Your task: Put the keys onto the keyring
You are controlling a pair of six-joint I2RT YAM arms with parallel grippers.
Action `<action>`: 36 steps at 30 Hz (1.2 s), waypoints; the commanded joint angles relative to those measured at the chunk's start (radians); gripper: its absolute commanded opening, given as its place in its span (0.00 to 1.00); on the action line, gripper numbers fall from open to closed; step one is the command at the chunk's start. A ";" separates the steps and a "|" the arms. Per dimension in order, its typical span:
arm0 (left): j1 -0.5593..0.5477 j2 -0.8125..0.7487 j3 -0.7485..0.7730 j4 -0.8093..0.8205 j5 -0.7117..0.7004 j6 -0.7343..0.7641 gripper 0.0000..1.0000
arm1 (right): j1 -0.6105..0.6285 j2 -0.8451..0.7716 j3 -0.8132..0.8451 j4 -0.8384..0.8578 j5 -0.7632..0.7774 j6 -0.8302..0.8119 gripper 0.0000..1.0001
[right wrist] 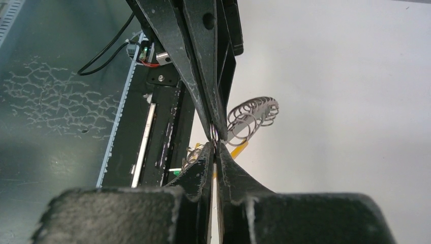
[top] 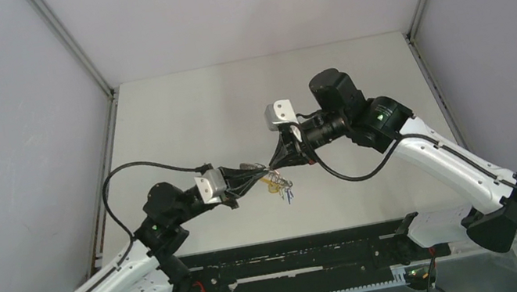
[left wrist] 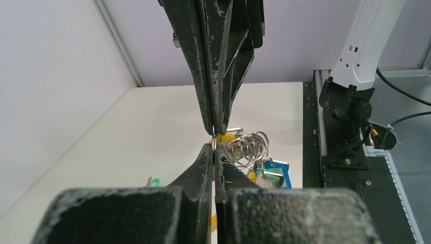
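Observation:
My left gripper (top: 259,168) and right gripper (top: 274,161) meet tip to tip above the middle of the table. Both are shut on one thin silver loop of the keyring (left wrist: 249,146). In the left wrist view my own fingertips (left wrist: 208,152) rise from below and the right gripper's come down from above. The keyring's yellow band (left wrist: 226,137) and silvery coils hang just behind them. Keys (top: 284,188) dangle under the pinch, one with a blue head (left wrist: 279,173). A green-headed key (left wrist: 154,181) hangs on the keyring too. The right wrist view shows the coils (right wrist: 251,114) and yellow band (right wrist: 238,149).
A black rail (top: 306,261) with the arm bases runs along the near table edge. Grey walls enclose the white table (top: 232,103) on the left, back and right. The right arm's base (left wrist: 348,107) stands near the hanging bunch in the left wrist view.

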State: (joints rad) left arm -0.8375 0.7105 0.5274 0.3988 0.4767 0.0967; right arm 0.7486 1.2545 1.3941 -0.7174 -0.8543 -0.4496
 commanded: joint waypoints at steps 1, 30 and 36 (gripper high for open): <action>-0.002 -0.052 0.028 0.116 -0.064 -0.006 0.00 | -0.017 -0.034 -0.001 -0.048 0.014 -0.015 0.00; -0.002 -0.069 -0.012 0.216 -0.038 -0.070 0.00 | -0.012 -0.128 -0.103 0.234 -0.021 0.041 0.27; -0.002 -0.060 -0.020 0.249 -0.034 -0.089 0.00 | 0.009 -0.126 -0.109 0.317 -0.029 0.069 0.28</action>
State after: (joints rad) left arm -0.8421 0.6510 0.5251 0.5507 0.4301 0.0345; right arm 0.7425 1.1378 1.2873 -0.5117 -0.8665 -0.4110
